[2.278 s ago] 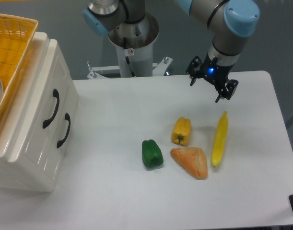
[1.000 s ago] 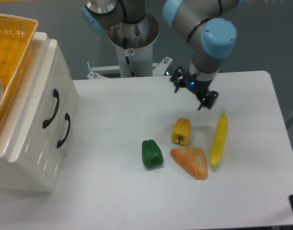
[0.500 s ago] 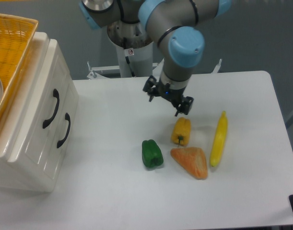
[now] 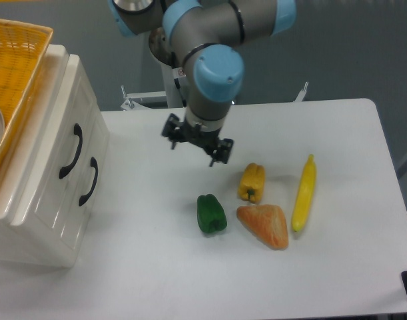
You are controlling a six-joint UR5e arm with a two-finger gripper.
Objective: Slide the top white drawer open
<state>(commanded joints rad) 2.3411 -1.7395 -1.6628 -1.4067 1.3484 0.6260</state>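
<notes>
The gripper (image 4: pixel 196 143) hangs over the middle of the table (image 4: pixel 163 267) with its two fingers spread wide and nothing between them; it touches nothing. The top drawer (image 4: pixel 60 143) sits shut in the white cabinet (image 4: pixel 30 227) at the left edge of the table, well apart from the gripper, its curved black handle (image 4: pixel 71 151) facing the open tabletop. The lower drawer's handle (image 4: pixel 89 181) lies just beside it. A yellow basket (image 4: pixel 10 73) rests on top of the cabinet. To the right of and below the gripper lie a green pepper (image 4: pixel 211 213), a yellow pepper (image 4: pixel 252 182), an orange wedge (image 4: pixel 264 225) and a long yellow vegetable (image 4: pixel 304 193). The stretch of table between gripper and drawer front holds no objects.
</notes>
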